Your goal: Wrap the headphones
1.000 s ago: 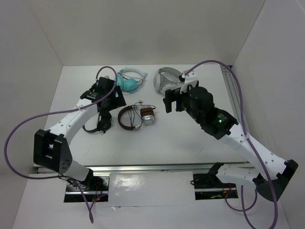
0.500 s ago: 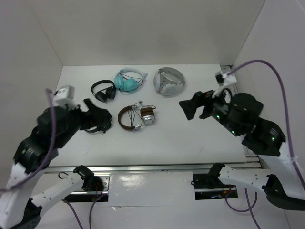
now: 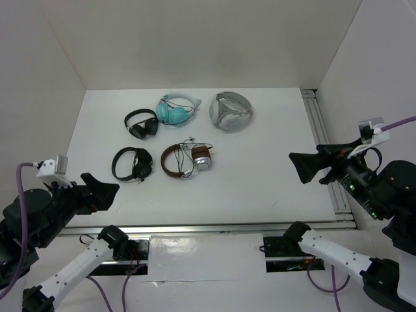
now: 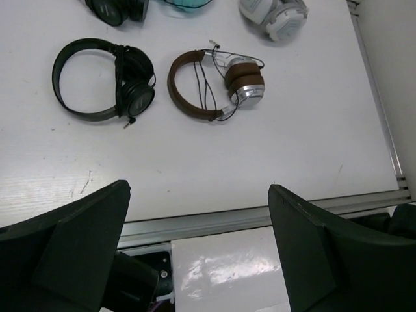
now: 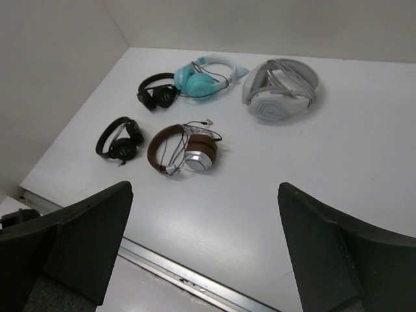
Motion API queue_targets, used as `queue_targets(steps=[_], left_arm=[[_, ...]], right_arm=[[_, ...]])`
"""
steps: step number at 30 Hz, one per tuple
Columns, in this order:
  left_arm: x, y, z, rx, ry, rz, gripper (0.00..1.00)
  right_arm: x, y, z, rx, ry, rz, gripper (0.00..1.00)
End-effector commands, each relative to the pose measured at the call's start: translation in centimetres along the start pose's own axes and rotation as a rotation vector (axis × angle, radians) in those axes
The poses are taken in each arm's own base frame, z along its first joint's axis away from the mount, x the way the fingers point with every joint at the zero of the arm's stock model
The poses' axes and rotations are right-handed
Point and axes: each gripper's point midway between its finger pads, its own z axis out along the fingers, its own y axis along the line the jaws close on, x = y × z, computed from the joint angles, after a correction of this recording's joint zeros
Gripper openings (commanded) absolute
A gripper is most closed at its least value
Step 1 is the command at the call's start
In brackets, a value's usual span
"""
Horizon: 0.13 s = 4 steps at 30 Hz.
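**Both grippers up and empty, brown headphones flat at mid-table**

Caught the left gripper (image 4: 198, 192) raised over the near edge of the white table (image 3: 260, 188), dark fingers (image 4: 78, 234) spread wide, gripping nothing. Found the right gripper (image 5: 205, 188) likewise high at the near right, jaws fully apart and empty.

Further in, spotted the dark-brown-banded, brown-padded, silver-cupped over-ear headphones (image 3: 187, 160) lying flat around mid-table, well apart from both grippers. Saw the cups folded together at the band's right end, and the thin black cable (image 4: 207, 84) strung loosely across the band's opening and over the cups.

Just left of them, noted an all-black pair of headphones (image 3: 132, 164), near but not touching.

Along the far row, picked out a smaller black pair (image 3: 142, 123), a teal pair (image 3: 177, 108) just beside it, and a rounded silver-grey pair (image 3: 230, 110) at the right.
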Motion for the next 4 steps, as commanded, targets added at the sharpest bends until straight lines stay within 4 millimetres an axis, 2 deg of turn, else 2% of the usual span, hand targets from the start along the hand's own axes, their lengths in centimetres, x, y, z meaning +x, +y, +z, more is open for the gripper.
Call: queue_targets(steps=[1,4], left_arm=[[0.17,0.48,-0.83,-0.001,0.006,0.032,1.00],[0.17,0.90,-0.83,-0.023,0.003,0.035,1.00]], right_arm=[[1.26,-1.18,-0.80,0.039,0.039,-0.034,1.00],[1.20,-1.38,-0.80,0.051,0.036,-0.034,1.00]])
